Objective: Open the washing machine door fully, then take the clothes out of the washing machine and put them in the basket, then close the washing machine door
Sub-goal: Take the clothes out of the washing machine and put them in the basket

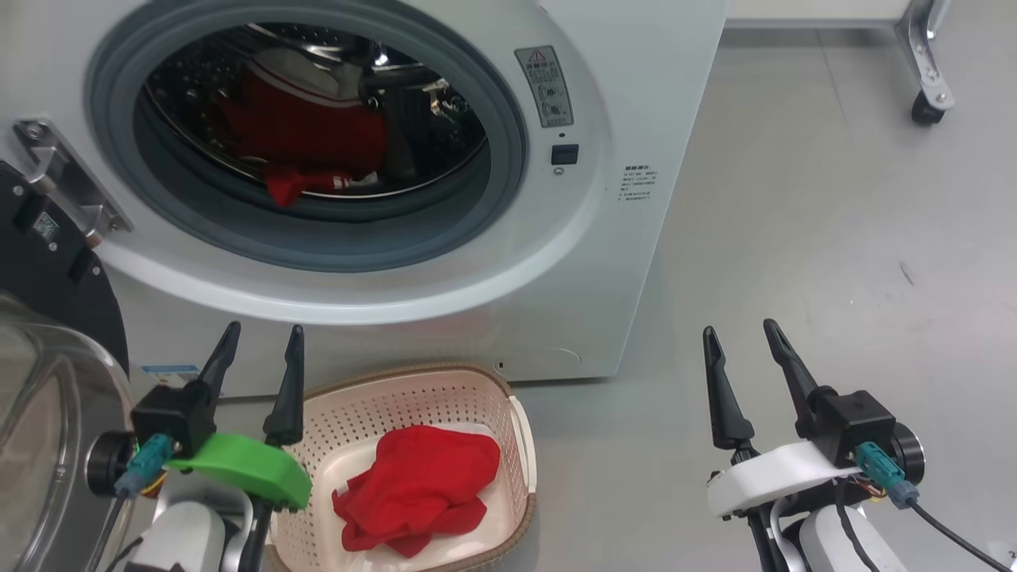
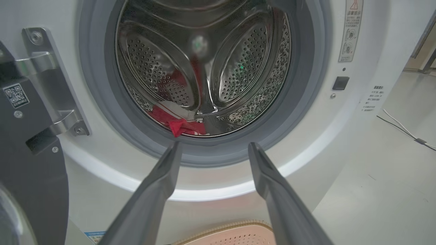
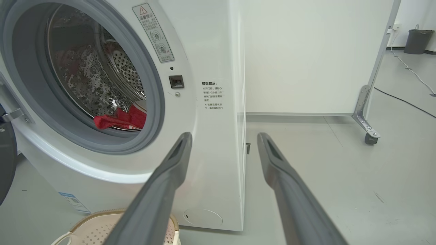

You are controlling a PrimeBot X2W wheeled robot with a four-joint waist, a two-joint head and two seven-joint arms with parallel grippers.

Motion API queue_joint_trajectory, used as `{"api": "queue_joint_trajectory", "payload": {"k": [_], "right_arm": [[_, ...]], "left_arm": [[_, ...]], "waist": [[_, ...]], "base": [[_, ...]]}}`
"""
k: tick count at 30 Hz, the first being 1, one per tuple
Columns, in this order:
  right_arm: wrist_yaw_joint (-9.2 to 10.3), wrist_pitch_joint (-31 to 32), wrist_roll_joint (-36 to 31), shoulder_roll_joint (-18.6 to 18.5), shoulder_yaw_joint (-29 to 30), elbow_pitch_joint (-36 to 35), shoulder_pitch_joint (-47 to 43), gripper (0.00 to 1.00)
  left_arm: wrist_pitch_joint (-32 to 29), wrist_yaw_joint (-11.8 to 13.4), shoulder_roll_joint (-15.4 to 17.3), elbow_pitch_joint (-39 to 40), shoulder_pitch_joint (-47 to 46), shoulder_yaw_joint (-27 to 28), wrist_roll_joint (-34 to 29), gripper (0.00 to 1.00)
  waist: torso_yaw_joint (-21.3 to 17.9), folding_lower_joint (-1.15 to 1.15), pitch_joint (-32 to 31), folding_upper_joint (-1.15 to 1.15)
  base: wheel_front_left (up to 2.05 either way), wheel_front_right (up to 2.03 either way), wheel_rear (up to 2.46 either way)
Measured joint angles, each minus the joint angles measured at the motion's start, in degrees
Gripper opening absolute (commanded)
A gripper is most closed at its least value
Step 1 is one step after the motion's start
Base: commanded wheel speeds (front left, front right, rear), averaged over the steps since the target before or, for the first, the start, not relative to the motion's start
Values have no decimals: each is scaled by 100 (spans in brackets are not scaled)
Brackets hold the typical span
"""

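Left gripper (image 1: 264, 327) and right gripper (image 1: 738, 326) stand spread, empty. Clothes (image 1: 421, 477) lie in the basket (image 1: 413, 372) beside the left one. Writing on the warning label (image 1: 544, 86) is illegible.

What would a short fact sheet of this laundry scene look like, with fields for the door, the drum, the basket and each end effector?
door: washing machine door stands open at the robot's left
machine: white front-loading washing machine
drum: red clothes with white trim lie inside
basket: cream basket on the floor before the machine, holding a red garment
left end effector: open, holding nothing, beside the basket
right end effector: open, holding nothing, over bare floor
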State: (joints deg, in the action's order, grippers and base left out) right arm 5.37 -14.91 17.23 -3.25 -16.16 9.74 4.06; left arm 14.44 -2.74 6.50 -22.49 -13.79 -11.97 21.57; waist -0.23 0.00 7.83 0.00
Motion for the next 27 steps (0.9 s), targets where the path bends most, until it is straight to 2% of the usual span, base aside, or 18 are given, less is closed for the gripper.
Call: {"api": "queue_joint_trajectory", "payload": {"k": [17,27], "right_arm": [[-26,0,0,13,133,3,-505,100],[-77,0,0,32,136,-1,-579,100]], "left_arm": [[-1,267,-4,591,1200,86,1,100],[-1,402,-14,923,1473,85,2,100]], "waist": [[-34,0,-510,0],[-66,0,-556,0]], "base": [[0,0,0],[0,0,0]]}}
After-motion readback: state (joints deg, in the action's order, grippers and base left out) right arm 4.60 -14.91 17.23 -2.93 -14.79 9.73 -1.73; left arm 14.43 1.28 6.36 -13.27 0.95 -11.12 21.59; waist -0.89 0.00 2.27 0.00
